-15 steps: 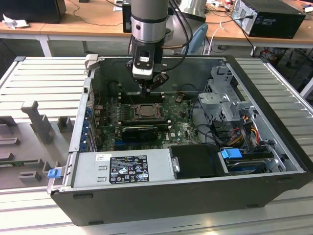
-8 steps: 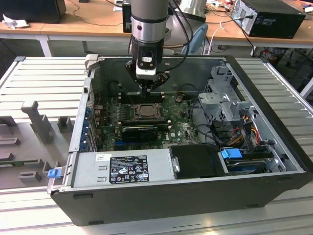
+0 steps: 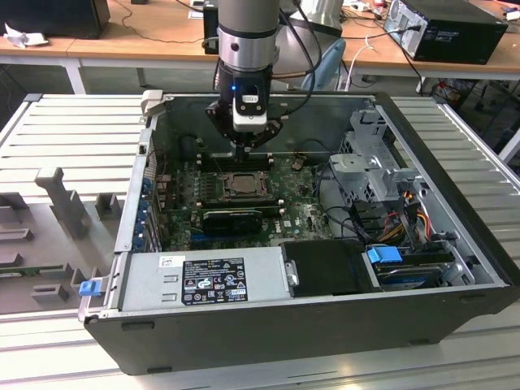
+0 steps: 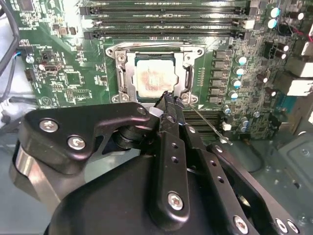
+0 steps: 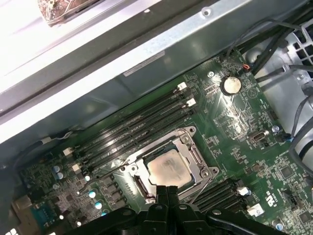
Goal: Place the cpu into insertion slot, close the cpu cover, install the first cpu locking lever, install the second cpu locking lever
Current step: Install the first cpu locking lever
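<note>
Shows in the exterior view the gripper (image 3: 246, 149) low over the socket (image 3: 223, 188); in the second wrist view, pinched shut on nothing beside the chip (image 4: 152, 78) seated under the closed cover (image 4: 151, 48), one lever (image 4: 206, 124) loose; in the first wrist view, the same; likely a lever step, needing a downward push.

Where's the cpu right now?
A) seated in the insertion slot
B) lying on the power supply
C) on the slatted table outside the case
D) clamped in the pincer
A: the cpu lies flat in the insertion slot, with the cpu cover framing it.
</note>
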Controlling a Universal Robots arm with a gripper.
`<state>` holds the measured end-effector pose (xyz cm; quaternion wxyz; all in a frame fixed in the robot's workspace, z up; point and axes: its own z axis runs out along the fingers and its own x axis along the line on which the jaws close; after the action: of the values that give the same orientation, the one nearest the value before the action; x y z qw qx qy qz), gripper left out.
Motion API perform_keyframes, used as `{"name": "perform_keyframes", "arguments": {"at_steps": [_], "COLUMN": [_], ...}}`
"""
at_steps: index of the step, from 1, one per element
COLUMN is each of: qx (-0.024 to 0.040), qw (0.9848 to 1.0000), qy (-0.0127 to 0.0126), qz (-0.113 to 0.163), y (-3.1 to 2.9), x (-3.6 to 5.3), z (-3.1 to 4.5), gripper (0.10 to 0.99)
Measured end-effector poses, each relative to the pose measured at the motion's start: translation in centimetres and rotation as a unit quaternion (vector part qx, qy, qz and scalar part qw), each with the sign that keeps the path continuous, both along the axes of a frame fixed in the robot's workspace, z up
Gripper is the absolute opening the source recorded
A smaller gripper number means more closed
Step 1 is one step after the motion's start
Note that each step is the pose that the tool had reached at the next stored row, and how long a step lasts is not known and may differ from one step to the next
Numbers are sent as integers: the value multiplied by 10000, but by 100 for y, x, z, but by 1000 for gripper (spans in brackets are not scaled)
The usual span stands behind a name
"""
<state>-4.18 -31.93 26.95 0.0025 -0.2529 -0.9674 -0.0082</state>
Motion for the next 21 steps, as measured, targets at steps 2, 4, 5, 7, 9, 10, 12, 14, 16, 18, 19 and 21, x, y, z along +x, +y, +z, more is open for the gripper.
{"name": "perform_keyframes", "arguments": {"at_steps": [2,4,5,7,9,10,12,14,16,18,19,21], "qx": [0,0,0,0,0,0,0,0,0,0,0,0], "qw": [10000,9998,9997,9993,9988,9984,9978,9968,9958,9938,9928,9903], "qy": [0,0,0,0,0,0,0,0,0,0,0,0], "qz": [97,197,245,379,487,572,668,805,920,1113,1194,1387], "y": [0,0,0,0,0,0,0,0,0,0,0,0], "x": [0,0,0,0,0,0,0,0,0,0,0,0], "z": [0,0,0,0,0,0,0,0,0,0,0,0], "gripper": [106,106,106,106,106,106,106,106,106,106,106,106]}}
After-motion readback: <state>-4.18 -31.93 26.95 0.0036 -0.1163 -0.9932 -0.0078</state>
